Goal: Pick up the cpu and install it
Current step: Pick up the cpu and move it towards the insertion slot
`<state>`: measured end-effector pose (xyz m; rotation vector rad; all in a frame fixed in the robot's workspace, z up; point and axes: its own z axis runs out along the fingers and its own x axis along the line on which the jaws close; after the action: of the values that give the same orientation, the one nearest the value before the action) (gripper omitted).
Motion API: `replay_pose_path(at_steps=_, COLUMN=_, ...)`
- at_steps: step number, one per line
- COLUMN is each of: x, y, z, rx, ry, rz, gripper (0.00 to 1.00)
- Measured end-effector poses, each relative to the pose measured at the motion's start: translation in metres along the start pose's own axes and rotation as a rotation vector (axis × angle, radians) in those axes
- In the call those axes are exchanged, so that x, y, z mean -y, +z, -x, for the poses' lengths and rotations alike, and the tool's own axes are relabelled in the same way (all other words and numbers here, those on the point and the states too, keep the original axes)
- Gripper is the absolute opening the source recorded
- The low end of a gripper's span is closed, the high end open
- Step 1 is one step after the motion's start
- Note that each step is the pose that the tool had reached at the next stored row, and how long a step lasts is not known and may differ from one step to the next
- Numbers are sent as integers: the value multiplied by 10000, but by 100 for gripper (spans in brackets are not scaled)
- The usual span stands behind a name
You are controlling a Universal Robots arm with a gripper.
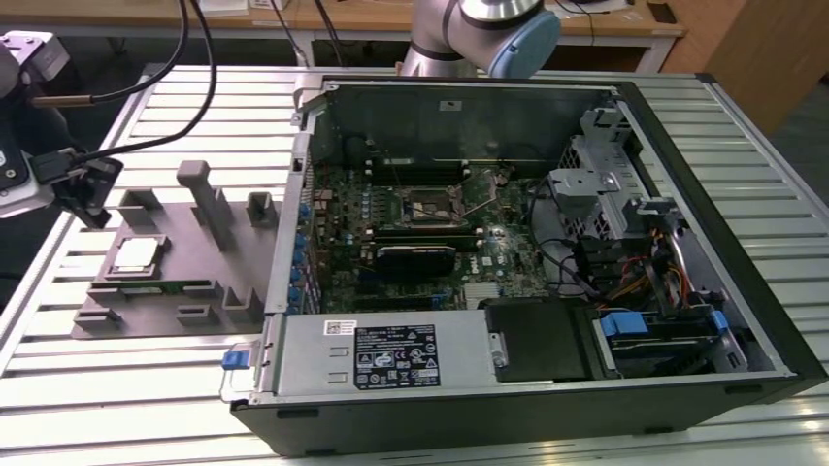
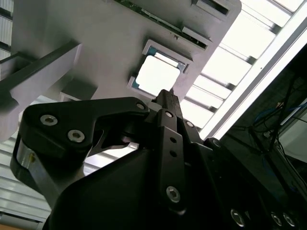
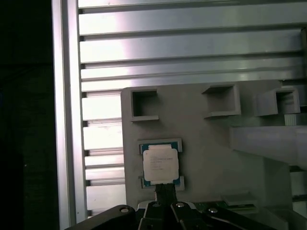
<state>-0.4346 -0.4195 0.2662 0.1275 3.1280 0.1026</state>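
Gripper [image 3: 165, 190] hovers near the cpu [image 3: 161, 164]; it stands shut, holding nothing. Cpu seated in gray fixture [image 3: 206, 153] recess on counter [image 1: 78, 388], 9 o'clock of computer case [image 1: 453, 432], exterior view.

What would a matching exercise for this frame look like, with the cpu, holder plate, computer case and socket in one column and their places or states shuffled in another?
1. cpu
2. gray holder plate
3. computer case
4. socket

A. lying open on the slatted table
B. on the motherboard inside the case
C. in a recess of the holder plate
D. flat on the table, at the exterior view's left of the case

Pairs: 1-C, 2-D, 3-A, 4-B
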Motion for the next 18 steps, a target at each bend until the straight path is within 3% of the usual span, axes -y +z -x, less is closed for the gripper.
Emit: replay_pose_path(at_steps=18, x=5, y=81, z=-1, rx=-1, ry=0, rz=-10, gripper=11)
